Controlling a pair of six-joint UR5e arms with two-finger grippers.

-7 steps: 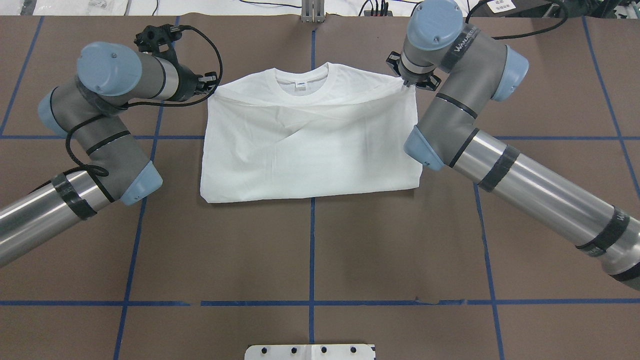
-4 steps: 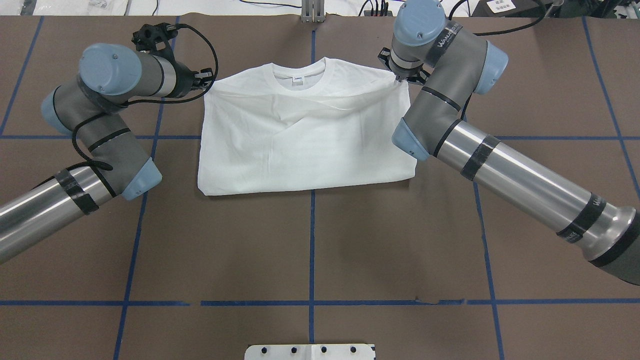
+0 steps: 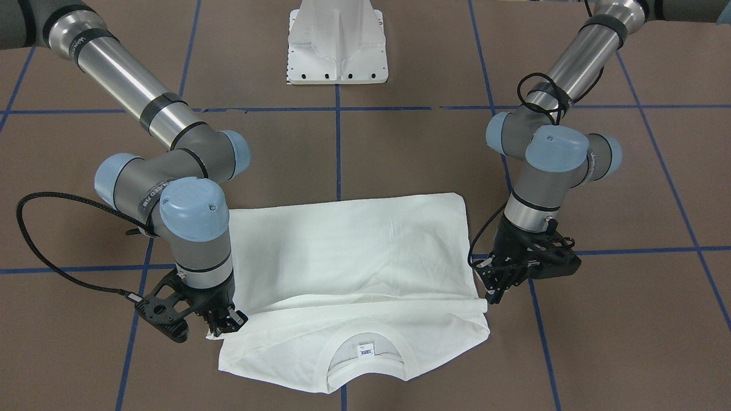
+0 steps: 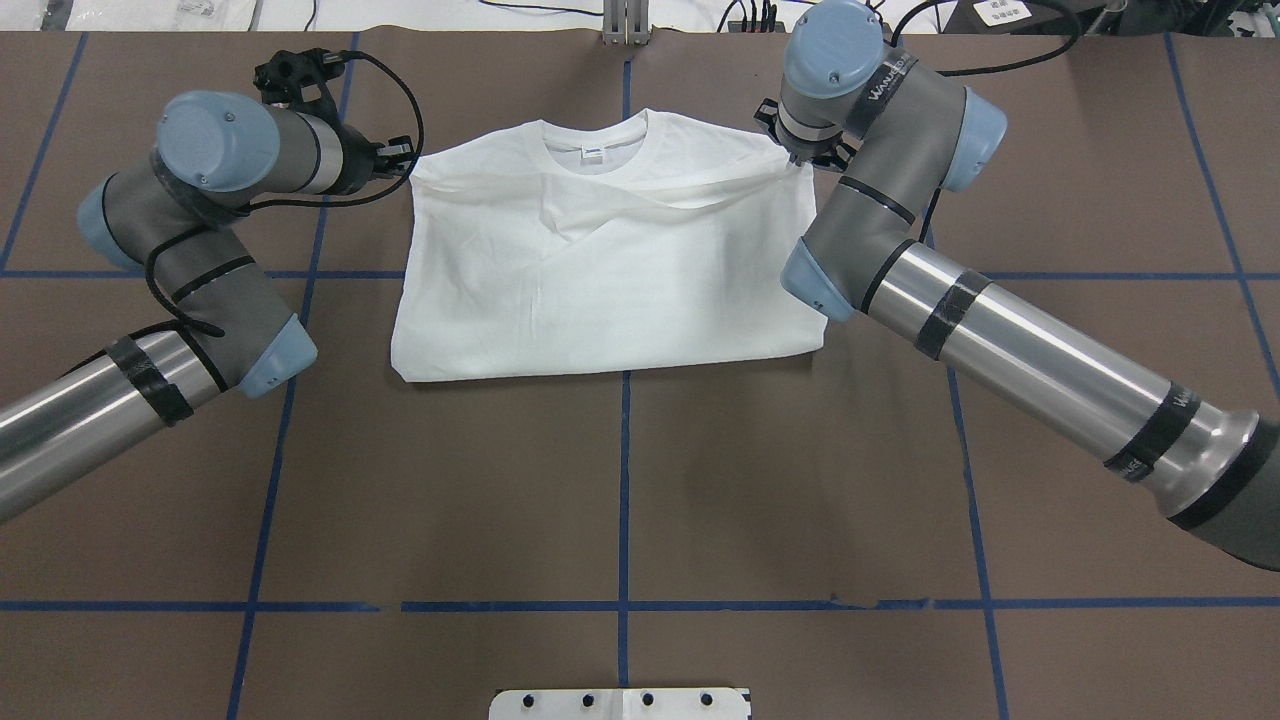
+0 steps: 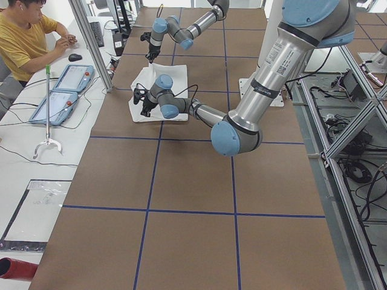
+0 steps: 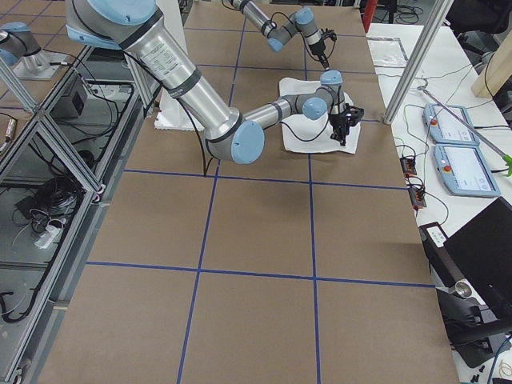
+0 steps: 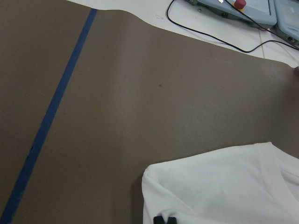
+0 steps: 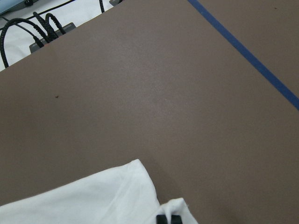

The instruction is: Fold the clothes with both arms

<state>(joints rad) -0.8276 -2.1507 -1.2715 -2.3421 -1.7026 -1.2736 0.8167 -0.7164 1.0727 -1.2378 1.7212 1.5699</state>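
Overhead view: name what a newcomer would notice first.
The white T-shirt, partly folded with its collar at the far edge, lies in the far middle of the brown table. The left end effector and the right end effector each pinch a corner of its folded-over hem, one on either side.

Brown table (image 4: 450,480), blue grid lines (image 4: 624,500)
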